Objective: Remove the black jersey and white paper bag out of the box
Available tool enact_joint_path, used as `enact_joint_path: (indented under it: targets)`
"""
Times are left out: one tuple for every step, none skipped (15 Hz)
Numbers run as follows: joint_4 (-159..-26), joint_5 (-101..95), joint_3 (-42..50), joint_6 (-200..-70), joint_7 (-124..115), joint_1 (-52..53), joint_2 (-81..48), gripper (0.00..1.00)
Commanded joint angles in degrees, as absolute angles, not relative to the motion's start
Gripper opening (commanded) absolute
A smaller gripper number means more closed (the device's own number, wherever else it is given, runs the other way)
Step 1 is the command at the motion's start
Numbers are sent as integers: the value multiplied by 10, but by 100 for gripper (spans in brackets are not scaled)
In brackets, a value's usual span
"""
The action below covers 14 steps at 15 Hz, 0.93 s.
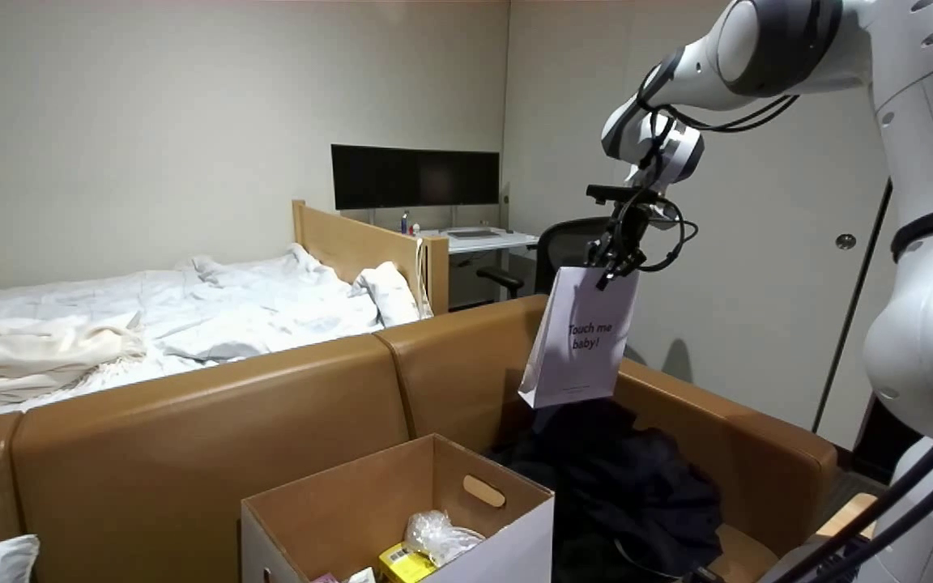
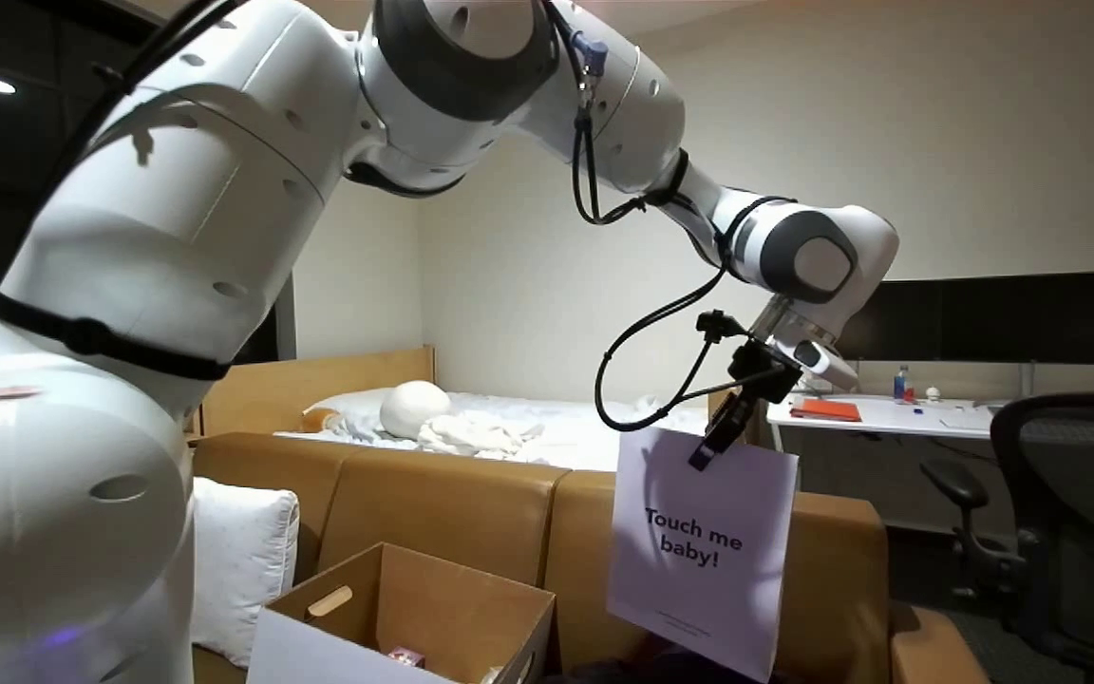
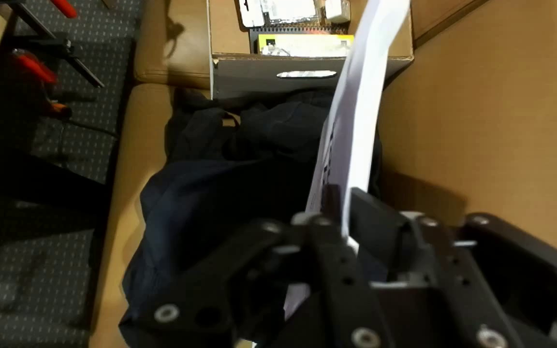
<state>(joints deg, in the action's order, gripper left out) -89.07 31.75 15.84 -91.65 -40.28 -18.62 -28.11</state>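
Note:
The white paper bag with black lettering hangs from my gripper in both exterior views (image 1: 580, 364) (image 2: 699, 560). My gripper (image 1: 607, 277) is shut on the bag's top edge; the fingertips also show in an exterior view (image 2: 702, 458). In the wrist view the bag (image 3: 368, 92) is edge-on between the fingers (image 3: 345, 208). The black jersey (image 1: 628, 486) lies crumpled on the sofa seat beside the box, below the bag; it also shows in the wrist view (image 3: 220, 193). I cannot tell whether bag and jersey touch. The open box (image 1: 507, 546) also shows in an exterior view (image 2: 457, 608).
The box holds a yellow packet (image 1: 406, 564), clear plastic wrap (image 1: 434, 534) and other small items. The tan sofa backrest (image 1: 215, 437) runs behind, with an armrest (image 1: 726, 413) beyond the jersey. An office chair (image 2: 1060, 494) and desk (image 2: 889, 410) stand farther back.

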Motion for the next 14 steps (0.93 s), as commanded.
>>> enact_joint_path:
  targets:
    - [-847,324,147,-887,-419,-195,-287,40]
    - [-839,326,145,-877,-423,-197,-289,46]
    - [-832,327,144,-870,-430,-197,-289,53]
    - [-828,328,143,-864,-430,-197,-288,59]
    - [-828,332,140,-865,-430,-194,-288,66]
    - [-828,334,137,-863,-425,-193,-285,72]
    - [-832,333,133,-858,-418,-191,-280,79]
    - [-836,328,128,-850,-406,-186,-274,85]
    - [-849,321,122,-851,-393,-178,-264,92]
    - [-869,313,111,-844,-358,-170,-252,98]
    - [-896,304,105,-846,-347,-154,-237,100]
    - [-919,292,100,-847,-334,-140,-228,100]
    - [-951,278,94,-853,-327,-120,-215,100]
    - [-972,264,88,-854,-323,-102,-205,100]
